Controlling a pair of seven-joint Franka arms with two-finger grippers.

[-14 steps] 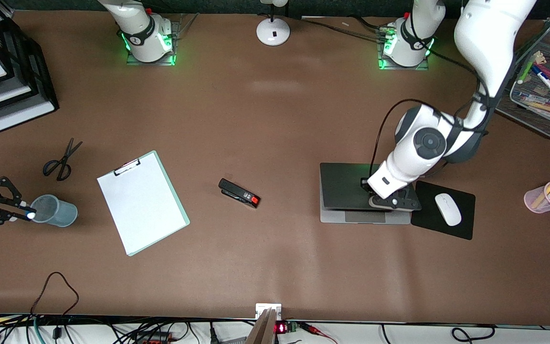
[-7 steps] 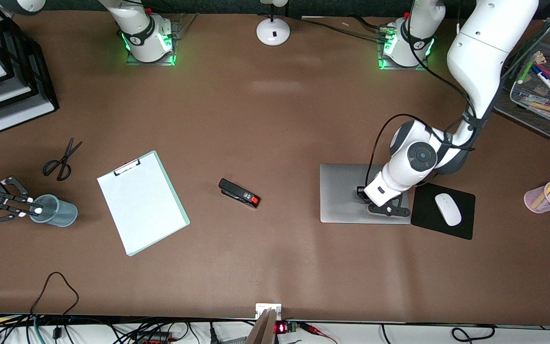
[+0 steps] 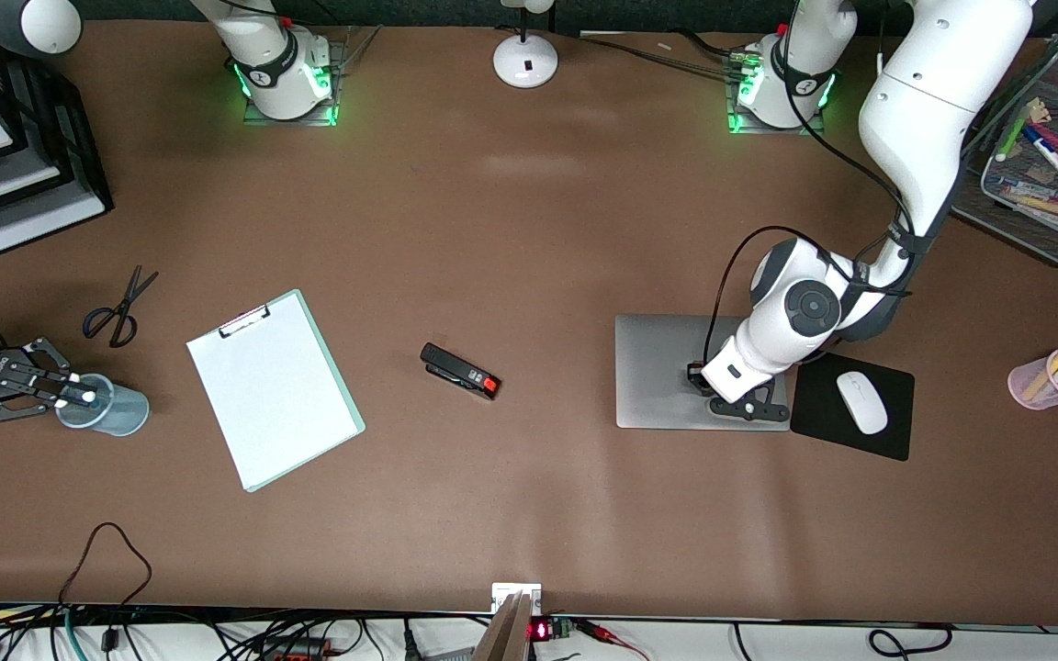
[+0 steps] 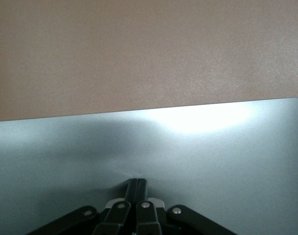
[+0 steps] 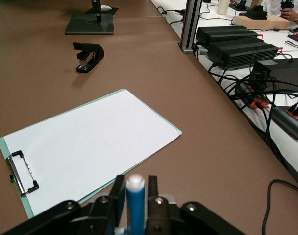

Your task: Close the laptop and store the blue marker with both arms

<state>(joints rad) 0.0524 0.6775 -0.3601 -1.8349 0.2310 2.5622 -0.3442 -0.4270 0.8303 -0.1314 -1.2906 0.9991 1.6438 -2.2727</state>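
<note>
The silver-grey laptop (image 3: 667, 372) lies closed and flat on the table toward the left arm's end. My left gripper (image 3: 749, 406) is shut, its fingertips (image 4: 137, 182) resting on the lid (image 4: 198, 147) near its middle. My right gripper (image 3: 79, 397) is shut on the blue marker (image 5: 136, 205), white end (image 3: 86, 397) forward, over the rim of a translucent blue-grey cup (image 3: 111, 410) toward the right arm's end. The closed laptop also shows far off in the right wrist view (image 5: 90, 22).
A clipboard (image 3: 274, 390) with white paper and a black stapler (image 3: 460, 370) lie between the cup and the laptop, and scissors lie near the cup. A black mouse pad (image 3: 896, 431) with a white mouse (image 3: 861, 401) adjoins the laptop. A pink pen cup (image 3: 1043, 381) and a mesh tray (image 3: 1043, 229) stand by.
The laptop lid went from partly open to flat shut under my left gripper. My right gripper carried the marker from beside the cup to over its rim.
</note>
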